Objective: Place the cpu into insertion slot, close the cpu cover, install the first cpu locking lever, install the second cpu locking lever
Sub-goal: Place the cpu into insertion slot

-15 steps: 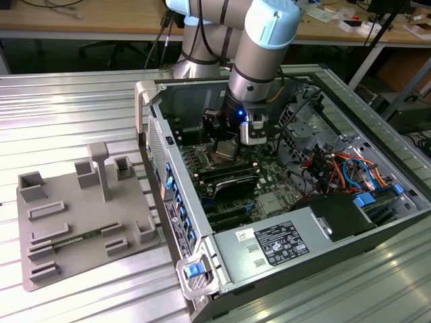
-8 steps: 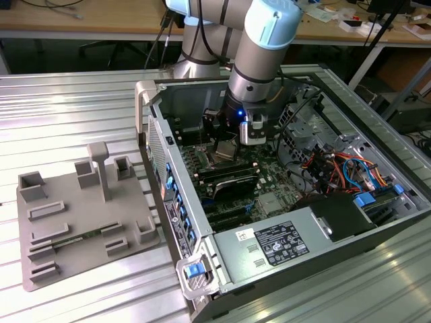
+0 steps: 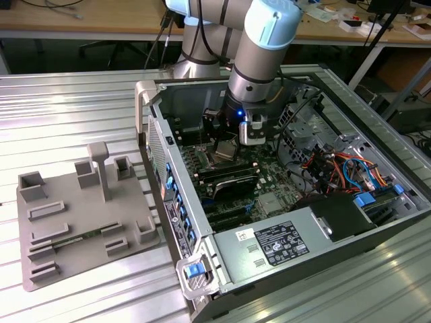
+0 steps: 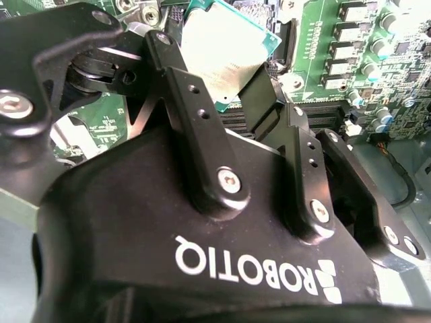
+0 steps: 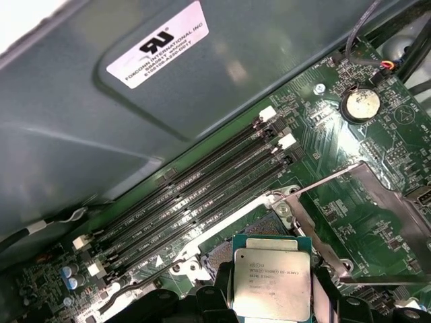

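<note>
Gripper (image 4: 217, 67) clamps cpu (image 5: 271, 282) by its edges; seemingly just above insertion slot (image 5: 225, 254).

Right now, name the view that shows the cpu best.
The first wrist view: the cpu faces the camera, its metal top bare, clamped in the gripper. The second wrist view shows it part-hidden behind a finger. In the exterior view it shows small, just below the arm's wrist.

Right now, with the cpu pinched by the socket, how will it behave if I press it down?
The cpu is a thin flat plate, so probably stiff and light. The gripper pinches only its edges and the metal top looks smooth, so it might slip or tilt. Its thin green border seems fragile against the rim of the insertion slot.
</note>
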{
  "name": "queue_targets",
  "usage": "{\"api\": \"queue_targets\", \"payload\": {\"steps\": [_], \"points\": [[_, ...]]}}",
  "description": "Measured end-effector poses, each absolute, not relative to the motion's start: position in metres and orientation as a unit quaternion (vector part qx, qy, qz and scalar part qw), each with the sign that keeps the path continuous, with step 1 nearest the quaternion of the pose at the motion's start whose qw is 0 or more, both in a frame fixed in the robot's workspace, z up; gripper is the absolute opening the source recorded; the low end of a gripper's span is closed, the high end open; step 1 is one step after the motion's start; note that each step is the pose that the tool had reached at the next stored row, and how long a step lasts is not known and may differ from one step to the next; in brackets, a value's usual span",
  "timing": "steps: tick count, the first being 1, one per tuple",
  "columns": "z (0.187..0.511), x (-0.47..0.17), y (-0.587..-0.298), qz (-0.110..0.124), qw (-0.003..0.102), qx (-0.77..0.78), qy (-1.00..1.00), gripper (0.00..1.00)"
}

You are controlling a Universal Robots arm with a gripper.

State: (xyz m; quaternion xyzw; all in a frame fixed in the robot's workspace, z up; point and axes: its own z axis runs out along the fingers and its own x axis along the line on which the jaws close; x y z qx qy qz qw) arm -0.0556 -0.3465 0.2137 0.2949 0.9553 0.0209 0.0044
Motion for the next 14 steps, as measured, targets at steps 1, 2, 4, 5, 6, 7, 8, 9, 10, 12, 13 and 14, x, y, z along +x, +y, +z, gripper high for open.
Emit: {"api": "queue_targets", "payload": {"steps": [1,2,4,5,6,7,8,9,10,12,13,14], "points": [[0.2137,-0.0556,-0.3465,0.021,0.004,0.296,0.955,0.55],[0.2136,-0.0556,-0.3465,0.021,0.005,0.297,0.955,0.55],[0.2135,-0.0556,-0.3465,0.021,0.005,0.298,0.954,0.55],[0.2134,-0.0556,-0.3465,0.021,0.005,0.299,0.954,0.55],[0.2133,-0.0556,-0.3465,0.021,0.005,0.299,0.954,0.55],[0.2133,-0.0556,-0.3465,0.021,0.005,0.3,0.954,0.55],[0.2132,-0.0556,-0.3465,0.021,0.005,0.3,0.954,0.55],[0.2132,-0.0556,-0.3465,0.021,0.005,0.301,0.953,0.55],[0.2131,-0.0556,-0.3465,0.021,0.005,0.301,0.953,0.55],[0.213,-0.0556,-0.3465,0.021,0.005,0.302,0.953,0.55],[0.213,-0.0556,-0.3465,0.021,0.005,0.303,0.953,0.55],[0.213,-0.0556,-0.3465,0.021,0.005,0.303,0.953,0.55]]}}
